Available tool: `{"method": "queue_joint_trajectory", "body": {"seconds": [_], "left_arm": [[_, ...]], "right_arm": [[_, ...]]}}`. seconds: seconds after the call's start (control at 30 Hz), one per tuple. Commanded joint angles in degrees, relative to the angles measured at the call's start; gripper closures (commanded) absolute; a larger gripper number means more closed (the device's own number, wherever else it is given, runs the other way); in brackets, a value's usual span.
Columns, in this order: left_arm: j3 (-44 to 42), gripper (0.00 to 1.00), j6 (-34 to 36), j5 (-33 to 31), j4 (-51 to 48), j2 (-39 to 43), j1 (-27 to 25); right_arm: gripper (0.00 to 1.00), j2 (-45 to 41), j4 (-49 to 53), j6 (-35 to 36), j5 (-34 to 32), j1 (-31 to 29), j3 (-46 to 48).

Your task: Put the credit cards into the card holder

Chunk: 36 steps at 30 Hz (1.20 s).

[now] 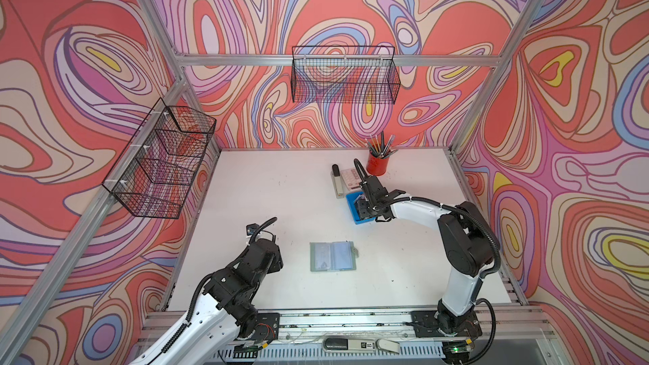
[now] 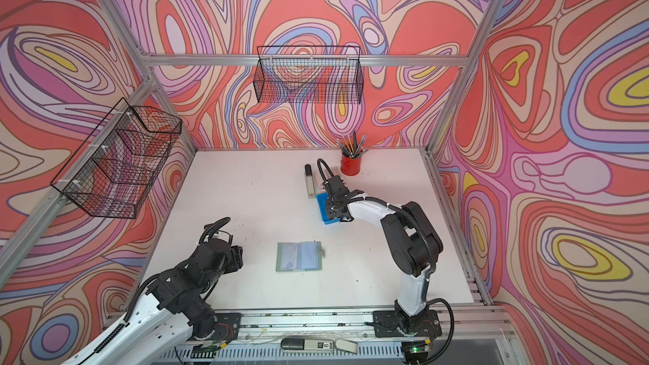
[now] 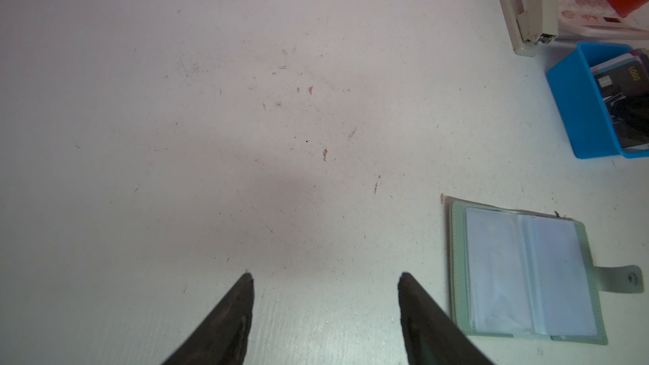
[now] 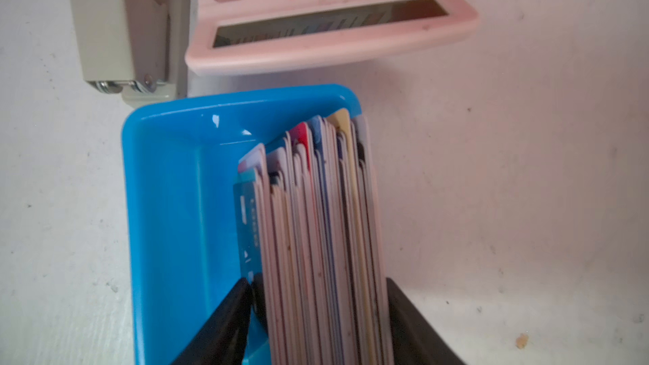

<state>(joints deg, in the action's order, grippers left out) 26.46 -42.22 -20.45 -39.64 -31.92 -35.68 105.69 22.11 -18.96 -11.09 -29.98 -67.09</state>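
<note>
The credit cards (image 4: 316, 205) stand on edge as a thick stack in a small blue tray (image 4: 168, 170) at the back right of the table. My right gripper (image 4: 318, 282) reaches down into the tray (image 1: 351, 201) with one finger against each side of the stack, closing on it. The sage-green card holder (image 1: 333, 256) lies open and flat near the table's middle, its clear sleeves facing up. To its left hovers my left gripper (image 3: 325, 277), open with only bare table between the fingers. The holder (image 3: 523, 275) lies just beside one of its fingers.
A pink-white calculator (image 4: 316, 29) and a beige stapler (image 4: 116, 29) lie right behind the tray. A red cup of pencils (image 1: 377, 165) stands at the back. Wire baskets (image 1: 346, 79) hang on the back and left walls.
</note>
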Motion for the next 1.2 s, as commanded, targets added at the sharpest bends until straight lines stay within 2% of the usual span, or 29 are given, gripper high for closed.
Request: {"method": "queue_joint_trajectory", "body": {"seconds": [0.0, 0.1, 0.27, 0.4, 0.5, 0.57, 0.63, 0.8, 1.0, 1.17], "left_arm": [[-0.4, 0.33, -0.8, -0.8, -1.9, 0.6, -0.1], [-0.4, 0.33, -0.8, -0.6, -1.9, 0.7, -0.1], [-0.5, 0.33, -0.7, -0.6, -1.8, 0.7, -0.1], [-0.4, 0.33, -0.8, -0.6, -1.8, 0.6, -0.1], [-0.5, 0.33, -0.8, -0.6, -1.8, 0.8, -0.1], [-0.5, 0.33, -0.8, -0.6, -1.9, 1.0, -0.1], [-0.6, 0.33, -0.8, -0.7, -1.8, 1.0, -0.1], [-0.5, 0.33, -0.8, -0.8, -1.9, 0.7, -0.1], [-0.5, 0.33, -0.9, -0.8, -1.9, 1.0, -0.1], [-0.7, 0.33, -0.9, -0.8, -1.9, 1.4, -0.1]], "right_arm": [[0.42, -3.3, 1.4, -1.0, -2.5, 0.0, 1.1], [0.49, -3.9, 1.4, -1.0, -2.7, -0.1, 1.3], [0.52, -3.3, 1.4, -1.5, -2.4, -0.2, 1.2], [0.52, -3.0, 1.4, -1.5, -2.6, -0.7, 1.0], [0.44, -2.4, 2.3, -1.7, -3.6, -0.8, 0.3], [0.44, -2.1, 2.8, -1.7, -4.7, -0.9, 0.0], [0.46, -2.1, 2.9, -1.8, -4.8, -0.9, 0.0], [0.62, -1.6, 2.7, -2.0, -4.1, -1.0, -0.1], [0.65, -1.2, 2.9, -2.4, -3.8, -1.3, -0.9], [0.63, -0.3, 1.6, -3.5, -0.6, -1.3, -0.3]]}}
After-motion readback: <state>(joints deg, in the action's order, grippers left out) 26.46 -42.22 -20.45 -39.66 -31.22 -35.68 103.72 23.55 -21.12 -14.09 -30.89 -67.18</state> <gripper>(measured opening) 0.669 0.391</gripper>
